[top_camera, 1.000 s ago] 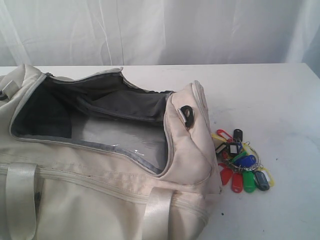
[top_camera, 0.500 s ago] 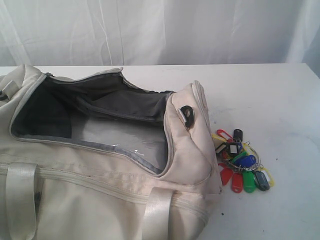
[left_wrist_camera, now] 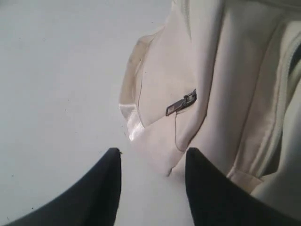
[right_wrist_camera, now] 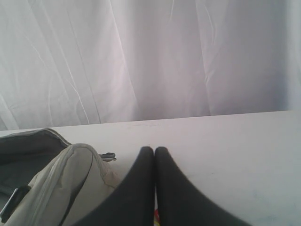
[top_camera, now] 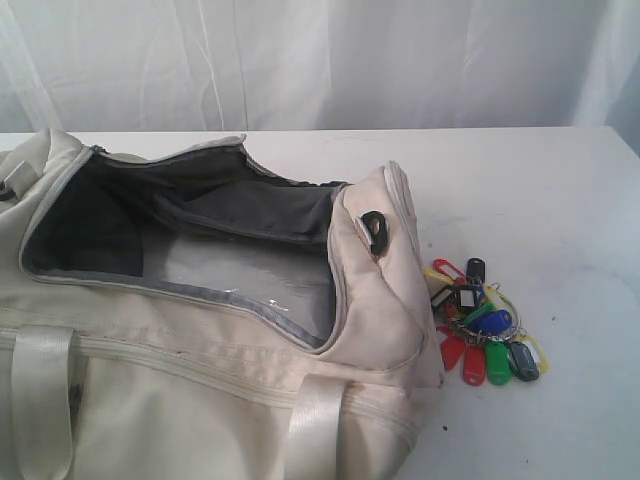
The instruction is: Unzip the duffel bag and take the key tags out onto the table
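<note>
Right of the duffel bag [top_camera: 200, 340], just beside its end on the table [top_camera: 560, 190], find the key tags [top_camera: 483, 325] lying out already, with the bag unzipped wide over bare grey lining [top_camera: 240, 265]. Judge only the withdrawal as left. Lift the right gripper [right_wrist_camera: 154, 149], jaws pressed together on nothing, straight up near the bag's right end. Draw the left gripper [left_wrist_camera: 153, 153], jaws spread and empty, away from the bag, clear of the zipper pull [left_wrist_camera: 181, 103] and webbing [left_wrist_camera: 129, 117] to avoid snagging.
</note>
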`<move>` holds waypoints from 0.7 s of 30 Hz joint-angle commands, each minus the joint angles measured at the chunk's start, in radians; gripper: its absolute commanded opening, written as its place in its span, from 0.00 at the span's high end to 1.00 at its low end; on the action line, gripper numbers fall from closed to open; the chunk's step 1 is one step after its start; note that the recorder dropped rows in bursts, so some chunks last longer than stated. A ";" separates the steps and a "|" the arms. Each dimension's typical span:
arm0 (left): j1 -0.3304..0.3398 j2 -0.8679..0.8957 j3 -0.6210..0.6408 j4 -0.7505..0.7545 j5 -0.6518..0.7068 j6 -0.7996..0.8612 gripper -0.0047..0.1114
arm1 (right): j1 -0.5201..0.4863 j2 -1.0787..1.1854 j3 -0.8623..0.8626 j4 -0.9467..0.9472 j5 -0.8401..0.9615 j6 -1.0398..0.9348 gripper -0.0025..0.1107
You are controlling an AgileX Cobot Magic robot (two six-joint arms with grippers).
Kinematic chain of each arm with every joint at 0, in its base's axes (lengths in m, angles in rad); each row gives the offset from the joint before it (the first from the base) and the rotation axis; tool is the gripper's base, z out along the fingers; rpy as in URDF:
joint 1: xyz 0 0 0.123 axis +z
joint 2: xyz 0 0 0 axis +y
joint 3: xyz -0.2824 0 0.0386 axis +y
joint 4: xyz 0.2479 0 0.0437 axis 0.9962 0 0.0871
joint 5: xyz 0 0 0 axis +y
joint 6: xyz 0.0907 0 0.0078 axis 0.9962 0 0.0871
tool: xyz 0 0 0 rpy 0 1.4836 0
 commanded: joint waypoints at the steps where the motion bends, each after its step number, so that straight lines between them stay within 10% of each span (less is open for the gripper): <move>1: -0.008 -0.004 0.004 -0.007 -0.007 0.006 0.55 | -0.003 -0.008 0.002 -0.005 -0.003 0.005 0.98; 21: -0.008 -0.004 0.004 -0.007 0.005 0.006 0.55 | -0.003 -0.008 0.002 -0.005 -0.003 0.005 0.98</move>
